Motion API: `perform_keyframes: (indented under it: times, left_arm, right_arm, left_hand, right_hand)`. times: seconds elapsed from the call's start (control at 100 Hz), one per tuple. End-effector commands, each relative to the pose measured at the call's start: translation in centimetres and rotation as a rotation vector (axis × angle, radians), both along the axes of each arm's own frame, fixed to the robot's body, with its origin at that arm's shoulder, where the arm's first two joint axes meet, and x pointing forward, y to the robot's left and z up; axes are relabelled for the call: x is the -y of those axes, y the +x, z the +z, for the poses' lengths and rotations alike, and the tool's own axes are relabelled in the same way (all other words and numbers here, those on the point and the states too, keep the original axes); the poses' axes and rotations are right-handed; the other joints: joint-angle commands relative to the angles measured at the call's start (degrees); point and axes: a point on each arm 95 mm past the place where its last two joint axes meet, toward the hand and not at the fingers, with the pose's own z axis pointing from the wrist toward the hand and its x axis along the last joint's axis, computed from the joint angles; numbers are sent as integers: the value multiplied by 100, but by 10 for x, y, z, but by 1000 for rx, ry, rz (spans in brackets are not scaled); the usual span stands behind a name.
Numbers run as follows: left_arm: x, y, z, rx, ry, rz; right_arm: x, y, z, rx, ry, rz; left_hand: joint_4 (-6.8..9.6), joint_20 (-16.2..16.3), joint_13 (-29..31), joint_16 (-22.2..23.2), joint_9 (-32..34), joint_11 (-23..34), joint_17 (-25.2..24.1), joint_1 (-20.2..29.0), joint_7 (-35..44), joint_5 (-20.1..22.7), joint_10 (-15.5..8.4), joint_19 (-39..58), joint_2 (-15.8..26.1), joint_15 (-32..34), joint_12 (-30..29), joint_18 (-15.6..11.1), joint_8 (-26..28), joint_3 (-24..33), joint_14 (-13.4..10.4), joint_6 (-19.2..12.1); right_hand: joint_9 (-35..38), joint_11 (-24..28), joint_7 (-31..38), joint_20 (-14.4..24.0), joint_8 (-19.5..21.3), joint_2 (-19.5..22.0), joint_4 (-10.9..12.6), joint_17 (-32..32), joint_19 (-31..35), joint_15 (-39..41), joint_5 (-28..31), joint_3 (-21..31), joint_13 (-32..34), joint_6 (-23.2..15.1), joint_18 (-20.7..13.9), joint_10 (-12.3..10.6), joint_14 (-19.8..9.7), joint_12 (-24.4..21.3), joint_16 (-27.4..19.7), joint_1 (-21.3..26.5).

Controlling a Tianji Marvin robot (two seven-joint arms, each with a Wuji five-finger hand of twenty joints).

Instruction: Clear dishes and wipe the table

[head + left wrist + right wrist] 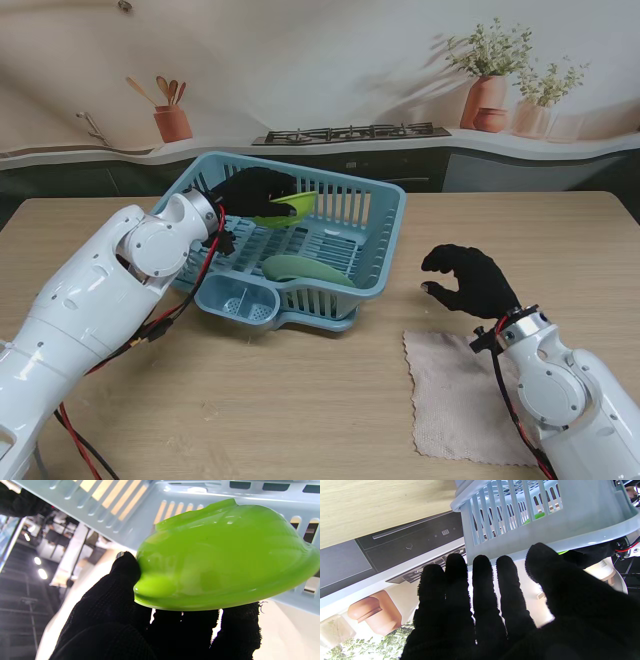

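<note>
Lying nearest to me on the worktop (250, 400), right of centre, is a beige cloth (460, 395), spread flat and untouched, presumably kept ready for the wiping that follows once the dishes are put away. The right hand (468, 280) hovers just past the cloth's far edge with its gloved fingers (482, 587) loosely curled and apart, holding nothing; I judge it is waiting there, close to the cloth, so it can take it up when the rack work is done.

Farther from me, left of centre, stands the pale blue dish rack (385, 215). A dull green dish (305, 270) already lies inside it, tipped against the ribs of the floor, and a small cutlery cup at the rack's near corner looks empty. The left hand (255, 190) reaches over the rack's left wall and grips a bright green bowl (220, 555), thumb pressed on one side and fingers under the rim, tilted and held above the rack's interior at its far side. That tilt suits setting it down on edge among the ribs, so the placing step seems close to finished.

Beyond the pale wooden worktop, a printed kitchen backdrop shows a hob, a pot of wooden utensils on the left and potted plants on the right.
</note>
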Motion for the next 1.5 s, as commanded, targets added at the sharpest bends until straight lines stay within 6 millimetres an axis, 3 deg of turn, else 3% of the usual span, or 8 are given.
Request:
perform_keyframes:
  times: [0.0,0.6,1.49]
  left_arm:
    - [5,5,6,4,-1,0]
    - [11,27,-14,3,74,54]
    - [19,35,-46,-25,113,136]
  right_arm:
    - [-1,-2,-4,-17,-9,4]
    - [-1,-2,-9,-28,-14,-10]
    - [-1,-1,-13,-34,-9,-20]
  left_hand:
    - [132,-64,-18,-28,-54,20,-54,402,308,228,67,65,176,82,61,30,31,777,135,-686]
    - [171,-49,-4,-98,-36,-12,7,455,220,263,158,49,134,43,-21,151,-49,769,196,-584]
    - [320,-209,-209,-453,-108,-268,-144,629,-40,310,220,-363,187,-386,-384,254,-452,517,356,-473]
  right_hand:
    - [-116,-49,1,-22,-63,87,-85,-55,-27,-61,-105,-61,-78,20,-103,-8,47,-44,-39,-6]
    - [-88,-80,0,-14,-76,77,-95,-55,-26,-61,-95,-60,-78,-4,-94,-2,47,-59,-39,11]
    - [-58,-107,-5,-10,-80,78,-95,-60,-30,-61,-75,-60,-78,-2,-102,-13,47,-70,-39,-6]
